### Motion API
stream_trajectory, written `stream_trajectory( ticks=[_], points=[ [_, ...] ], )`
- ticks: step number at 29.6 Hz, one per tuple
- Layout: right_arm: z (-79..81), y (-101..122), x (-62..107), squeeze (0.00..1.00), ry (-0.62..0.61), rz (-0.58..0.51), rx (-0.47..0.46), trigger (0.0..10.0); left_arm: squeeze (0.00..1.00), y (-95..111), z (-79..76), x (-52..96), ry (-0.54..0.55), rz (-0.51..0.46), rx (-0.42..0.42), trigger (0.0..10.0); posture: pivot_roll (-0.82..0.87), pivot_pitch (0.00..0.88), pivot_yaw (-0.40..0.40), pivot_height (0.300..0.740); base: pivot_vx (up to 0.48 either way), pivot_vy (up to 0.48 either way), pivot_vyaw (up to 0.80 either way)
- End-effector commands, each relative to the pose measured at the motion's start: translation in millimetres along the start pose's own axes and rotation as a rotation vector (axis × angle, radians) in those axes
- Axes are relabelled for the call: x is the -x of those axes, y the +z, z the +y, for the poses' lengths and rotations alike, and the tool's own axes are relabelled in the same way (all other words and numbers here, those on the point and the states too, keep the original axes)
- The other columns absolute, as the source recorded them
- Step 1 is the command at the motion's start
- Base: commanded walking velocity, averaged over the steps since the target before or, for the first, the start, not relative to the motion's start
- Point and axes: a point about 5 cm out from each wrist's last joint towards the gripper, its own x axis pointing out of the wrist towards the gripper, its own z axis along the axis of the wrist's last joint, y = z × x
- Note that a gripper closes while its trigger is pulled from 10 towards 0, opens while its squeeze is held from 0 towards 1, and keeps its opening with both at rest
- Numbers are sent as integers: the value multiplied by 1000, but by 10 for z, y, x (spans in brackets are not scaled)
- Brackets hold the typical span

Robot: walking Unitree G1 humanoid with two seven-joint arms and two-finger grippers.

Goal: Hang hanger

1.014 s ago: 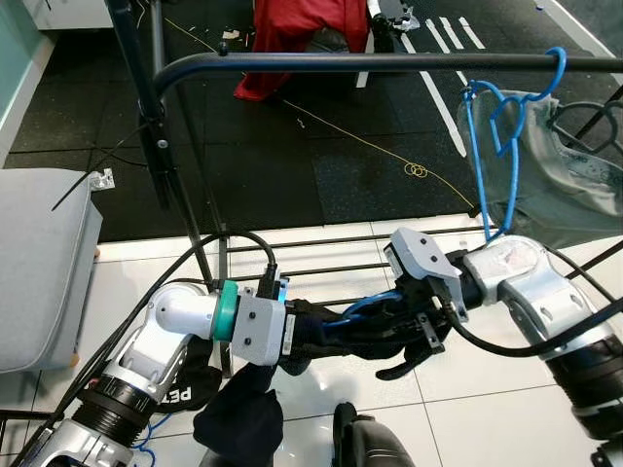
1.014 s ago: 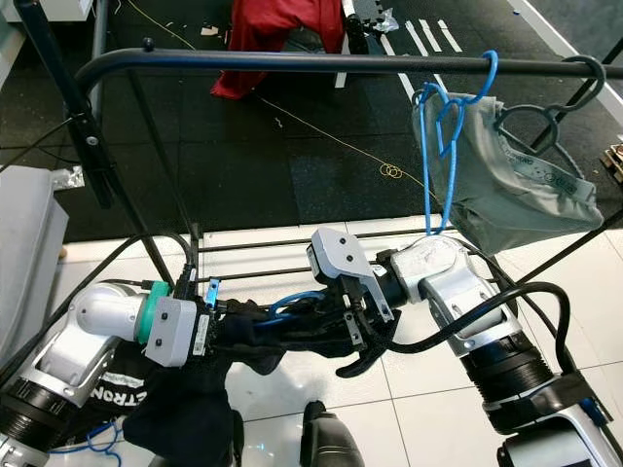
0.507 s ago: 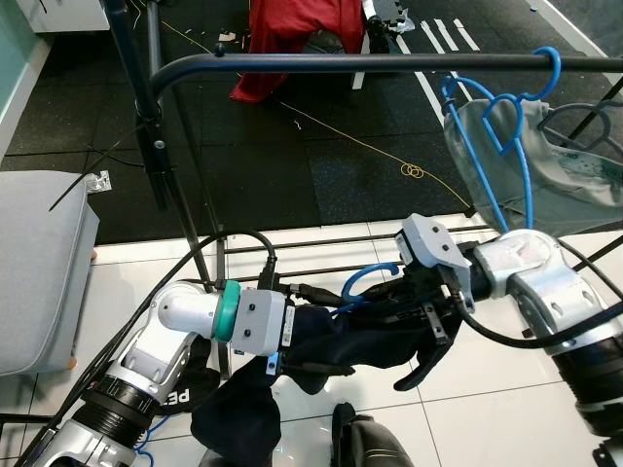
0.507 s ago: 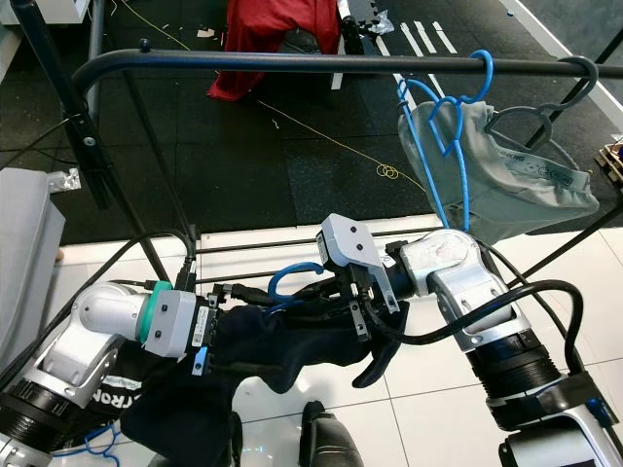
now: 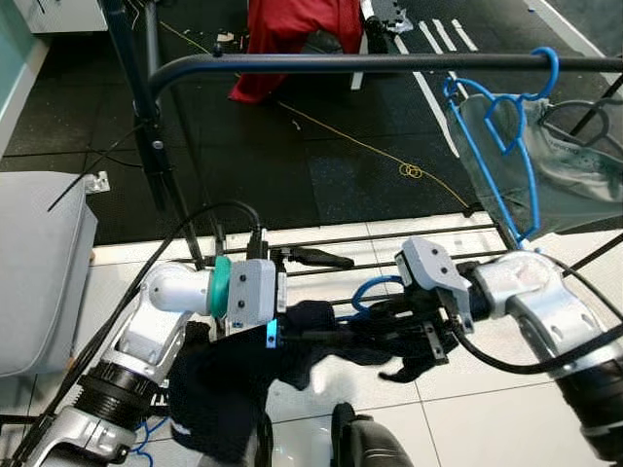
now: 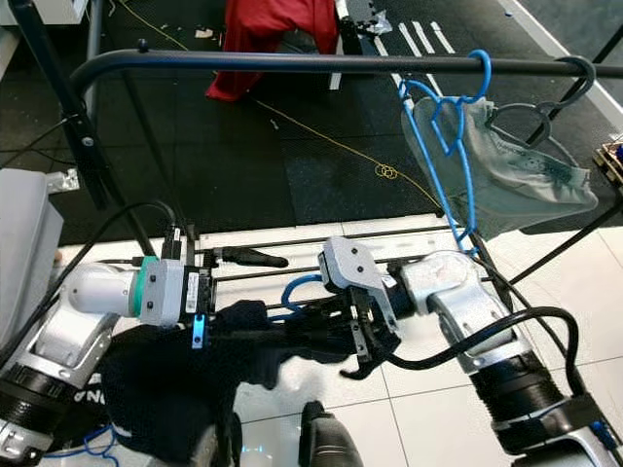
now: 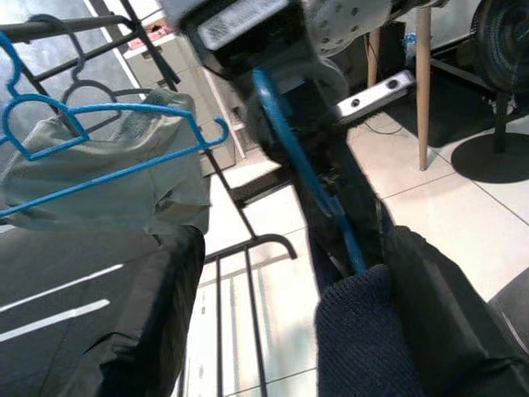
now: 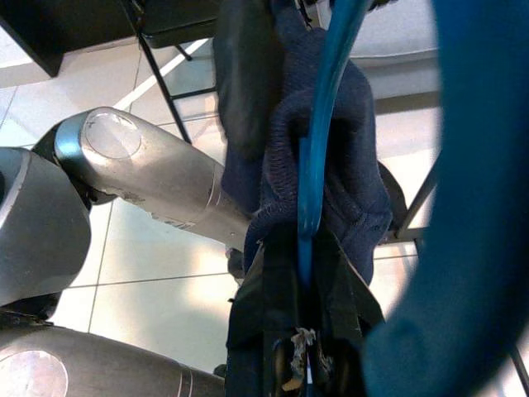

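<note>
— Blue plastic hanger [image 6: 304, 288], low down in front of the robot, well below the black rail [image 6: 292, 63]. Its hook loop pokes up between the two arms; the rest is buried in a dark knitted garment [image 6: 185, 375].

— Who has hold of it?

— Right gripper [image 6: 362, 336], I'd say. The right wrist view shows its black fingers [image 8: 347, 289] pressed close on either side of the blue bar, with the knit bunched just beyond them. So: clamped on the hanger.

— And the left?

— Left gripper [image 5: 321, 321] reaches in from the other side, into the same bundle of cloth. In the left wrist view its two fingers [image 7: 157, 322] stand wide apart, the dark knit and the blue bar lying between them. Whether either finger actually presses the cloth I cannot tell; the fabric hides the tips from above.

— Anything already on the rail?

— At its right end, a second blue hanger, empty, and beside it a dark hanger carrying a pale grey-green garment [image 6: 506, 165].

— Floor?

— White tiles under the arms, black matting past the rack. A red cloth [image 6: 277, 34] over something at the back.
</note>
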Motion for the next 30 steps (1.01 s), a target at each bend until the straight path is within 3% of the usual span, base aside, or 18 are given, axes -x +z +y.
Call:
stream_trajectory(
  ticks=[1, 11, 14, 17, 22, 24, 25, 27, 29, 30],
  points=[
    [34, 8, 45, 0, -2, 12, 23, 0, 0, 1, 26, 22, 13, -1, -6, 10000, -98, 113, -3, 740, 0, 0, 0],
    [119, -104, 65, 0, -36, 50, 8, 0, 0, -53, 71, 63, 13, 42, -3, 10000, -101, 112, -3, 740, 0, 0, 0],
    [122, -212, 96, 0, -124, 73, -15, 0, 0, -144, 47, 165, 29, 124, 0, 10000, -96, 112, -7, 740, 0, 0, 0],
    [74, -350, 137, 0, -295, 107, -44, 0, 0, -361, -64, 388, 43, 307, 68, 10000, -90, 112, -8, 740, 0, 0, 0],
    [65, -371, 142, 0, -342, 95, -61, 0, 0, -405, -87, 455, 53, 344, 81, 10000, -90, 112, -8, 740, 0, 0, 0],
    [-11, -386, 86, 0, -575, -43, -139, 0, 0, -495, -86, 676, 341, 382, 268, 10000, -80, 121, 9, 740, 0, 0, 0],
    [-11, -386, 86, 0, -575, -43, -139, 0, 0, -495, -86, 676, 341, 382, 268, 10000, -80, 121, 9, 740, 0, 0, 0],
    [-24, -392, 50, 0, -660, -108, -183, 0, 0, -540, -105, 769, 478, 403, 367, 10000, -78, 121, 10, 740, 0, 0, 0],
    [-25, -395, 43, 0, -671, -115, -187, 0, 0, -545, -108, 780, 495, 408, 378, 10000, -78, 121, 10, 740, 0, 0, 0],
    [-25, -416, -6, 0, -716, -159, -216, 0, 0, -576, -154, 796, 606, 427, 457, 10000, -63, 125, 23, 740, 0, 0, 0]
  ],
)
